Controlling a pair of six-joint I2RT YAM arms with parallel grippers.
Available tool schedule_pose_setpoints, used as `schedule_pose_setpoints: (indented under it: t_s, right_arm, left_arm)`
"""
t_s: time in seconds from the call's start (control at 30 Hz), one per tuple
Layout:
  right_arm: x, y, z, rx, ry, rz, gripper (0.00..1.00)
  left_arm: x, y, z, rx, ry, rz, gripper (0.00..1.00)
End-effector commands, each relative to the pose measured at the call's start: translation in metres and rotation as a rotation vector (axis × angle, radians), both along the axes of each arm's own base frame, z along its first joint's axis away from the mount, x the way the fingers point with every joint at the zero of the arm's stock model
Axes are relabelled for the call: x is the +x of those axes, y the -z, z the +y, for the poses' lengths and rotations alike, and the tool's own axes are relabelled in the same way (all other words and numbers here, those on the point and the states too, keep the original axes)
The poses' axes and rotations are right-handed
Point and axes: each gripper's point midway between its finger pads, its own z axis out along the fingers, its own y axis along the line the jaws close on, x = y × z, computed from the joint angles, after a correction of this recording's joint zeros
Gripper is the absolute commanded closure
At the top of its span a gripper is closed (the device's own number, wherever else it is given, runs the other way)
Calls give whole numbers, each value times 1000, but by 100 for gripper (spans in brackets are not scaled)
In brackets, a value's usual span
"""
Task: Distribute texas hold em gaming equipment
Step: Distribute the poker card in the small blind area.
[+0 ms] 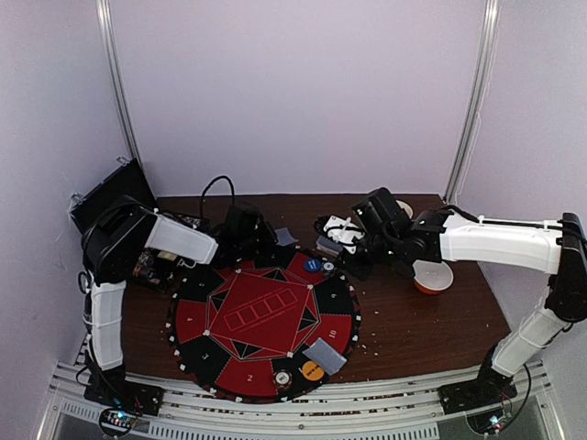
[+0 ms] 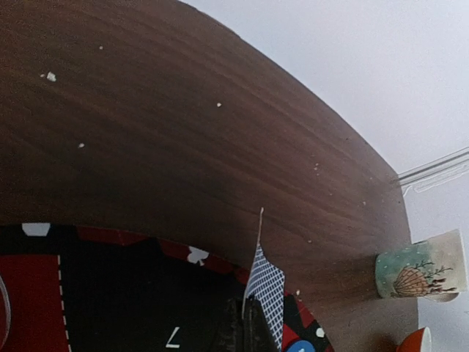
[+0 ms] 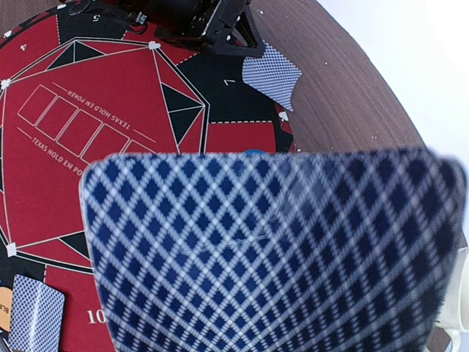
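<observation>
dark wood-grain counter point(image 1: 431, 335), dotted with pale crumbs point(image 2: 51, 75). round red-and-black mat point(image 1: 257, 357), printed "texas hold em poker", lies flat at the counter's near centre. white-and-orange bowl point(image 1: 433, 278) sits just right of the mat. patterned white mug point(image 2: 421, 268) stands near the bowl, towards the far right edge. black case point(image 1: 108, 194) at the far left corner; black cable point(image 1: 215, 188) loops behind the mat.
</observation>
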Motion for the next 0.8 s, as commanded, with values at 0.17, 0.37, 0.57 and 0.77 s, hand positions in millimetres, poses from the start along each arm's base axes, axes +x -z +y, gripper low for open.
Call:
schedule_pose_setpoints:
  t_s: [0.17,0.37,0.57,0.77]
  right_arm:
    - [2,-13,-9,10,25,-27,71]
    - [2,-15,-9,11,21,-30,70]
    - [3,-16,-9,9,23,-33,70]
    - [2,-16,-9,7,20,-30,70]
  left_arm:
    - [-24,34,-17,27,11,84,97]
    - [-43,43,-16,53,38,135,75]
    - [-56,52,-20,46,81,178,72]
    - [-57,48,-25,58,125,155,72]
